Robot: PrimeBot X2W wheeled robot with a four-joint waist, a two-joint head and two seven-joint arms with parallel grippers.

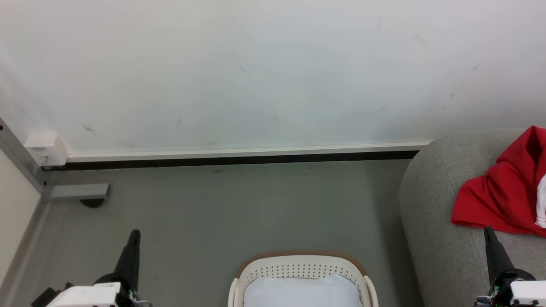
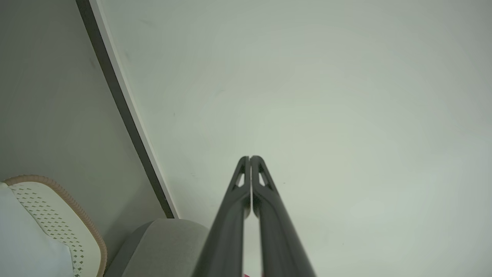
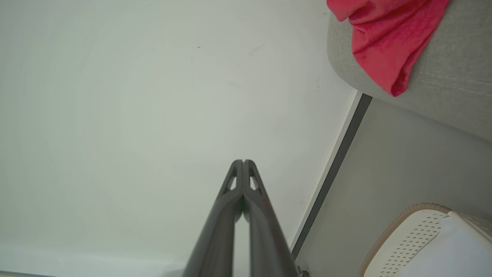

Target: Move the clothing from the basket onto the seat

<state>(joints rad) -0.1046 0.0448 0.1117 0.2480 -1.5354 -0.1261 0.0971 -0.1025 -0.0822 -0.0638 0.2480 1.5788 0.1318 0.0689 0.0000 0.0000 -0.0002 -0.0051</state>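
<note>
Red clothing (image 1: 507, 192) lies bunched on the light-grey seat (image 1: 435, 221) at the right of the head view, with a bit of white trim at the picture's edge. The right wrist view has the same clothing (image 3: 384, 38) on the seat (image 3: 453, 77). The cream basket (image 1: 300, 268) with a brown rim stands on the floor at the bottom centre, holding a pale white liner. My left gripper (image 1: 135, 234) is shut and empty, left of the basket. My right gripper (image 1: 489, 232) is shut and empty, just below the clothing's edge. Each wrist view has its fingertips (image 2: 250, 158) (image 3: 243, 162) pressed together.
A white wall with a white and dark baseboard (image 1: 239, 155) runs across the back. A grey metal frame with a foot (image 1: 81, 192) and a white box (image 1: 45, 147) stand at the left. Grey floor (image 1: 239, 209) lies between basket and wall.
</note>
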